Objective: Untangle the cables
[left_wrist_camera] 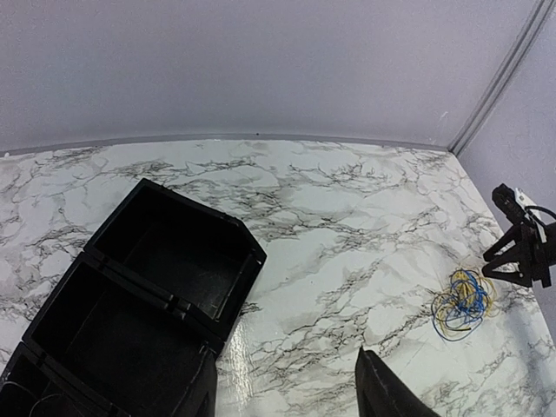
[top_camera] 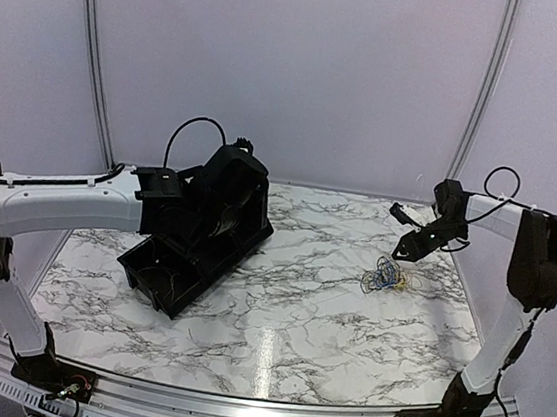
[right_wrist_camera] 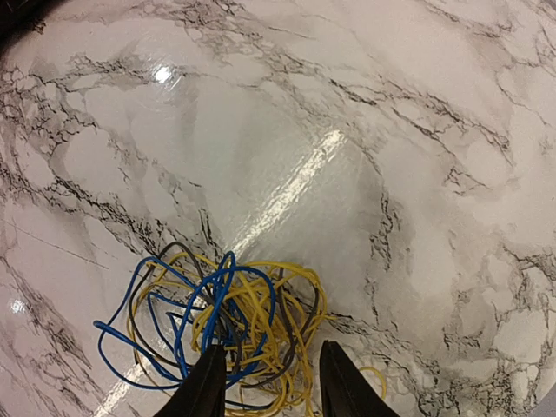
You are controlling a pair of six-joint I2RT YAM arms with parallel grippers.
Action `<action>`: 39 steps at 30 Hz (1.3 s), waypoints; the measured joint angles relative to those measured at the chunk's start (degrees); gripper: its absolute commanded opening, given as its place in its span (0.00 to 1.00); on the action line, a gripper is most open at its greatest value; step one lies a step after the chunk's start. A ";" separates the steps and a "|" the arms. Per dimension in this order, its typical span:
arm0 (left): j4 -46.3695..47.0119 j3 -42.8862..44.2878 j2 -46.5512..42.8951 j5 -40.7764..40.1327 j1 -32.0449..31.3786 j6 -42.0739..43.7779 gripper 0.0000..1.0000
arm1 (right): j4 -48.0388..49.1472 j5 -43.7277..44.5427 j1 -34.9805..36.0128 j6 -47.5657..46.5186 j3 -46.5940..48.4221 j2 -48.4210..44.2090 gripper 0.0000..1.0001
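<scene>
Bare tabletop (top_camera: 297, 306) between black box (left_wrist_camera: 174, 252), cables (top_camera: 386, 275)

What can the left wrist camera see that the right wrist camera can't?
Only the left wrist view: the black box with its open compartments, the back wall, and the right gripper seen from outside, next to the cables. Only the right wrist view: a close look at the single strands, blue, yellow and dark, looped over each other, with that gripper's own fingers apart at the tangle's edge. Both: the cables in one tangle on the marble table.
</scene>
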 measured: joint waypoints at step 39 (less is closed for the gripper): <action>1.40 15.74 15.52 12.72 0.20 8.15 0.61 | -7.58 -11.26 0.02 -3.50 -2.67 -20.59 0.00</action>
